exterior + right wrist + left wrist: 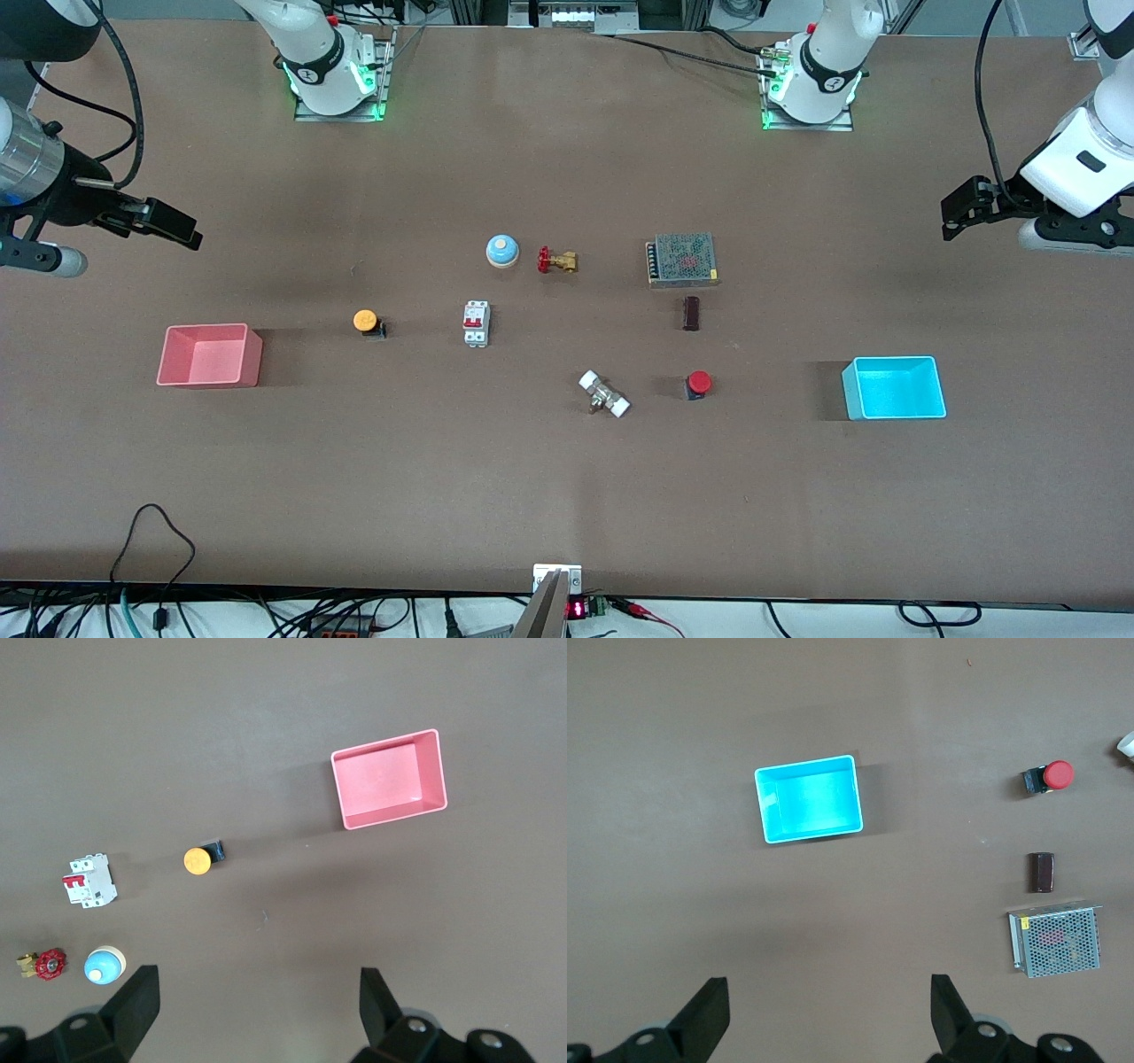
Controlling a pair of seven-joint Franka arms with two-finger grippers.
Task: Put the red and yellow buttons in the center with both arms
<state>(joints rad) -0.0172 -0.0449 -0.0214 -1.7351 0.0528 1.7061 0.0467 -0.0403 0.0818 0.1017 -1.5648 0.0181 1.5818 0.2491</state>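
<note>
Brown table (567, 496) with small parts scattered mid-table and a bin toward each end.

Pink bin (209, 355) toward the right arm's end, cyan bin (893, 387) toward the left arm's end. Yellow button (366, 322) sits between pink bin and breaker (476, 323). Blue bell (502, 251) just beside brass valve (556, 260), both farther from the camera than the breaker. Mesh box (681, 260) with a dark block (691, 313) just nearer the camera. Red button (698, 385) nearer still, with white-capped fitting (604, 393) beside it. Cables (151, 532) lie on the table's near edge.
</note>
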